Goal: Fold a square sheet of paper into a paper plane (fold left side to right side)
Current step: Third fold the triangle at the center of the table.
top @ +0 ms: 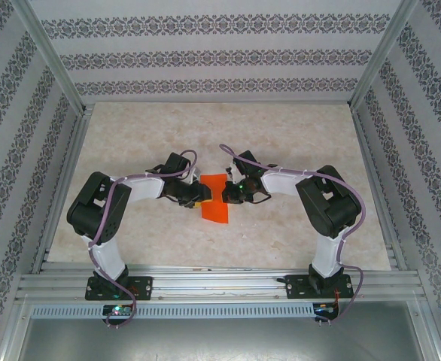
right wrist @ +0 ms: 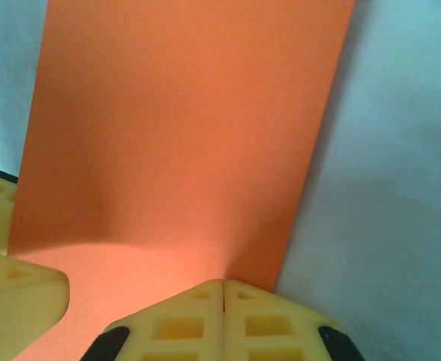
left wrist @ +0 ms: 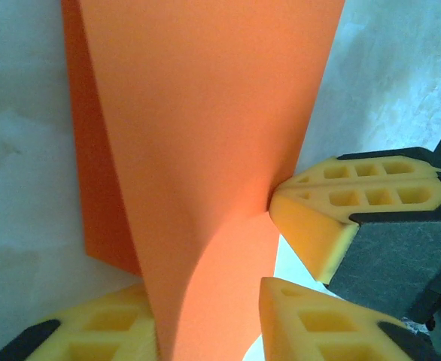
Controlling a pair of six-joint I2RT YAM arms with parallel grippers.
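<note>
Two grippers, I saw, flanked the square sheet of paper (top: 214,199) on the table (top: 296,135): left gripper (left wrist: 205,289) jaws apart around its lifted flap, right gripper (right wrist: 224,289) closed against its edge, masking both sides.

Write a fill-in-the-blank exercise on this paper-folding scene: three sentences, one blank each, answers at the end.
1. The sheet of paper lying between the two arms is ___ in colour.
2. The right gripper has its jaws ___ on the sheet's edge.
3. The sheet passes ___ the two yellow fingers of the left gripper.

Missing words: orange; shut; between.
</note>
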